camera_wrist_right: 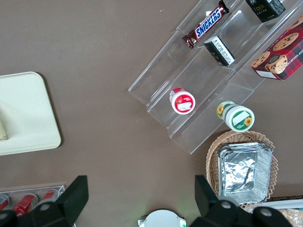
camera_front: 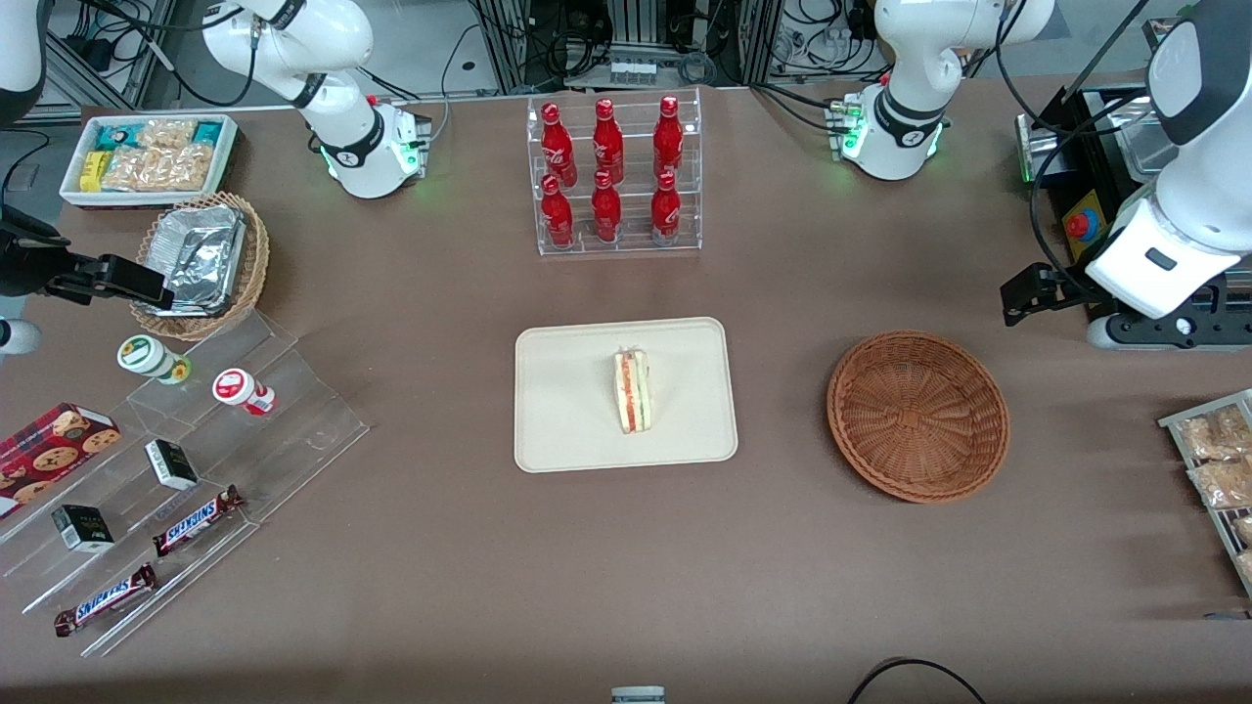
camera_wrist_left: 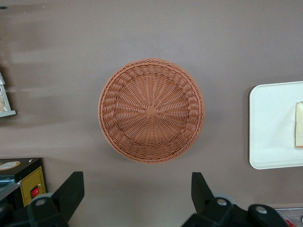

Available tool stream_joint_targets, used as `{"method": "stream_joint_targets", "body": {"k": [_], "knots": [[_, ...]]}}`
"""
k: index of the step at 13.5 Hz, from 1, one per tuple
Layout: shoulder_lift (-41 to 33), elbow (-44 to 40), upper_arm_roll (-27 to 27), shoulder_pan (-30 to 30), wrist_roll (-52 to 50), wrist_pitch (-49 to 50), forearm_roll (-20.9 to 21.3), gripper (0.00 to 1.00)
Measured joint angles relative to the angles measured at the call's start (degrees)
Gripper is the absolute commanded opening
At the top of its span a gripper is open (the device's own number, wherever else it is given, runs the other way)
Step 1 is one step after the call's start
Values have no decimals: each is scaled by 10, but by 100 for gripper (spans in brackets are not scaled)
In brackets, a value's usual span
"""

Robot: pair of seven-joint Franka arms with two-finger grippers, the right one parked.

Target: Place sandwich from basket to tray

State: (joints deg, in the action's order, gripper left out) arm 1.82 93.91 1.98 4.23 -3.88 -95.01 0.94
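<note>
Sandwich on edge, apart from open gripper (camera_wrist_left: 137, 194)

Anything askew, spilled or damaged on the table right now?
Nothing stands out. The sandwich stands on edge near the middle of the tray, intact. The basket sits upright with nothing in it. The gripper hangs open above the table beside the basket, holding nothing.

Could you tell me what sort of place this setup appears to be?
Probably a robotics lab staged as a snack shop: bottle rack, Snickers bars, tray with sandwich, basket; open gripper above the table beside the basket.
</note>
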Motion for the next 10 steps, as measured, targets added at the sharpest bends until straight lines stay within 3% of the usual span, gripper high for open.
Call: {"method": "stream_joint_targets", "body": {"k": [10], "knots": [[-15, -3, -12, -5, 18, 26, -6, 100]]}}
